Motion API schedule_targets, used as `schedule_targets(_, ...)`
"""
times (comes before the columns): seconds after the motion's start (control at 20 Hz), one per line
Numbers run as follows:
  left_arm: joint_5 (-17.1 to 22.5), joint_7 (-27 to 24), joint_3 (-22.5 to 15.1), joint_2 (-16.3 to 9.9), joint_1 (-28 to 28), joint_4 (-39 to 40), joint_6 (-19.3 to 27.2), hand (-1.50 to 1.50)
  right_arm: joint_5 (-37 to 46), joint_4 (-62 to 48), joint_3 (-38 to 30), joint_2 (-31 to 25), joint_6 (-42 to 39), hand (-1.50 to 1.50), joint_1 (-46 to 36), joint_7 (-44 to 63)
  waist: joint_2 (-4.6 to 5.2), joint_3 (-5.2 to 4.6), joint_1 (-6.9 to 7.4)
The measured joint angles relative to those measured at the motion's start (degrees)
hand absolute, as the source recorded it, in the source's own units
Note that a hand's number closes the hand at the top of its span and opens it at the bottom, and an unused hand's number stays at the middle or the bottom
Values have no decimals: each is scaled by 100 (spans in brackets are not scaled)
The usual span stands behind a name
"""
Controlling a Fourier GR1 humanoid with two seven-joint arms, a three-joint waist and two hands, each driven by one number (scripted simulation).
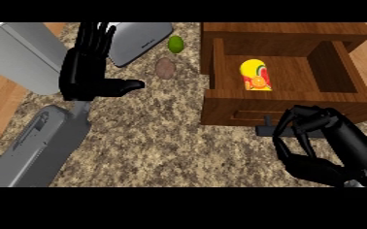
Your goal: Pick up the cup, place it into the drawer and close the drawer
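A yellow cup (pixel 256 75) with a fruit print lies inside the open wooden drawer (pixel 337 63) at the upper right. Below the drawer's front panel is my right hand (pixel 320 143), fingers curled and holding nothing, its fingertips close to the dark drawer handle (pixel 267 127). At the left my left hand (pixel 87 70) rests open over the counter, fingers straight and pointing away, thumb out to the right.
A green lime (pixel 175 44) and a brown potato (pixel 165 68) lie on the speckled counter (pixel 158 131) left of the drawer. A grey flat object (pixel 140 41) sits at the top, a grey appliance (pixel 28 58) at the far left.
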State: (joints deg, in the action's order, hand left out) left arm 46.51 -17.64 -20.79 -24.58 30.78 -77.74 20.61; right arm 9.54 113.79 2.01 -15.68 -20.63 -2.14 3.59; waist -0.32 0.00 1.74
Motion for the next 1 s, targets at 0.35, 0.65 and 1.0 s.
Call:
schedule_targets(0.35,164,-131,365,-482,-961,-507,-582,-150,1796,-770,709,-375,306,150,-226,-771,25,0,3)
schedule_targets(0.65,206,-195,761,-705,-1689,-805,-1077,-150,2812,-2164,1102,-59,946,-150,-748,-1229,36,0,-52)
schedule_targets(1.0,195,-175,1208,-809,-2229,-978,-1592,-150,3484,-4004,1086,126,1437,-150,-1485,-1720,41,1,-75)
